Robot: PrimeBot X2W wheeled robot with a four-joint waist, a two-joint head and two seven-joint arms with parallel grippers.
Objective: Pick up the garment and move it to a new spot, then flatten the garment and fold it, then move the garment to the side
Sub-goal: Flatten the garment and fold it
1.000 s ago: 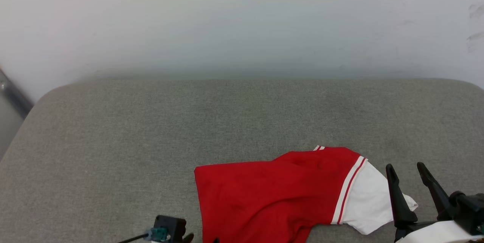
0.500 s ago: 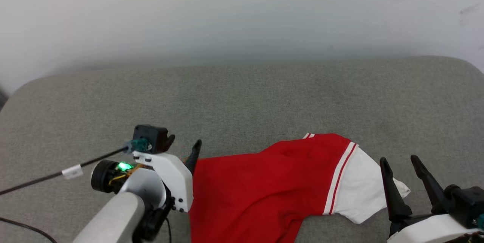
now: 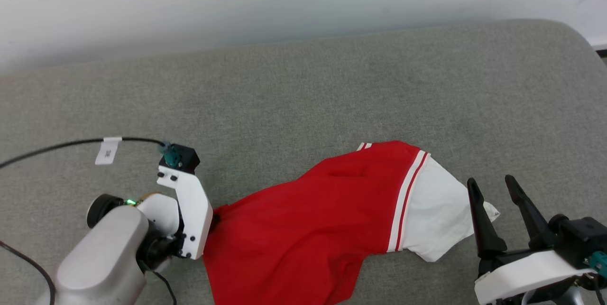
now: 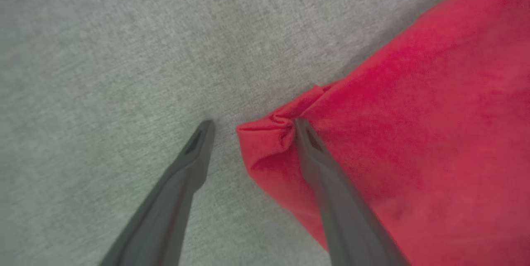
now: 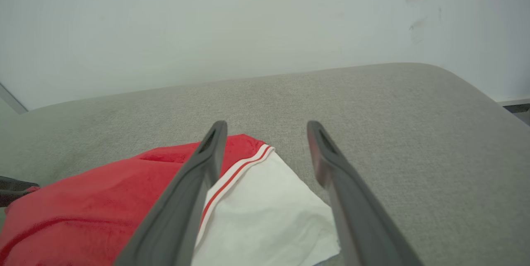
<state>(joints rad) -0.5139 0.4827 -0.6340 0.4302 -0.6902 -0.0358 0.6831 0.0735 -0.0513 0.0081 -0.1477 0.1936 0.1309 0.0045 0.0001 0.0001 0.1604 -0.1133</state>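
A red T-shirt [image 3: 308,219] with a white sleeve [image 3: 436,215] lies loosely spread on a grey cloth-covered table [image 3: 303,96], near the front edge and right of centre. Its lower part runs out of the head view at the bottom. The sleeve, joined by red-and-white striped trim, points towards the table's right edge.

The left gripper [image 4: 252,122] is at the shirt's left corner, jaws spread. In the left wrist view one finger [image 4: 319,162] presses on the bunched red corner, while the other rests over bare grey cloth; the corner sits between them, not pinched. A black cable [image 3: 57,146] with a white tag runs from this wrist towards the table's left edge.

The right gripper [image 3: 491,181] is just beside the sleeve's tip, near the front right corner, jaws spread and holding nothing. A pale wall [image 3: 284,1] stands behind the table's far edge.
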